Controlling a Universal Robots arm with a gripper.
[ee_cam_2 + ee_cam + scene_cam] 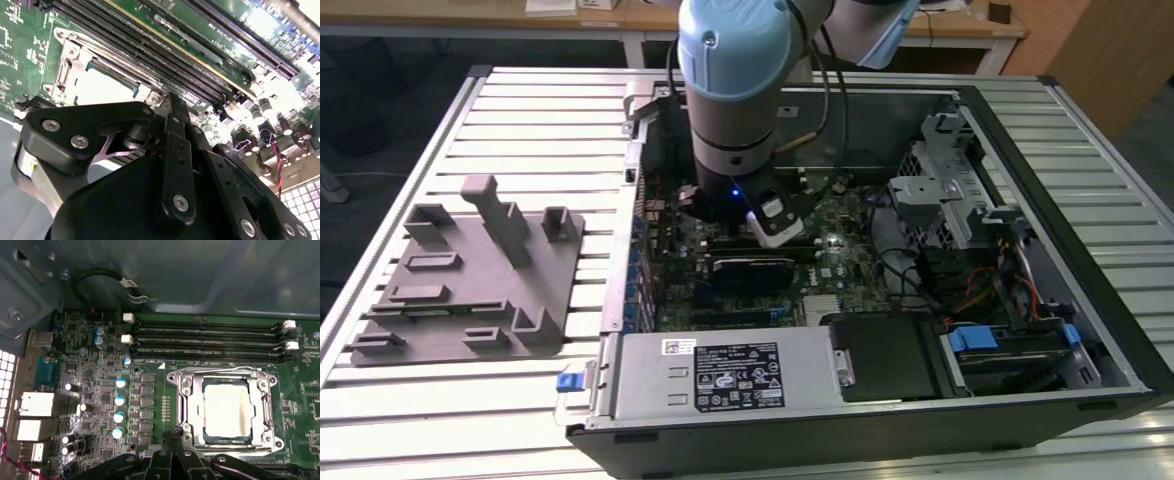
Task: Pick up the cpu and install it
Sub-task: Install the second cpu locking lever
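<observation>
Handling the cpu: judged light, thin and stiff, but fragile on its underside; best taken by two opposite edges, never pressed on the flat top.
Gripper (172, 440): black linkage fingers look drawn together at the tip with nothing between them, so it reads as closed and empty; it hangs just near of the socket, low over the board.
Cpu (226, 410): lies flat inside the socket frame (187, 407), so it appears already seated; in the second wrist view it is a washed-out pale patch (102, 87).
Cpu look: small square, pale silver-beige top, lighter at the rim, faint smudging on the surface.
Memory slots (205, 340): long black rows just far of the socket.
Computer case (1067, 180): open on the slatted table (534, 110).
Grey fixture (467, 280): well apart, on the exterior view's left.
</observation>
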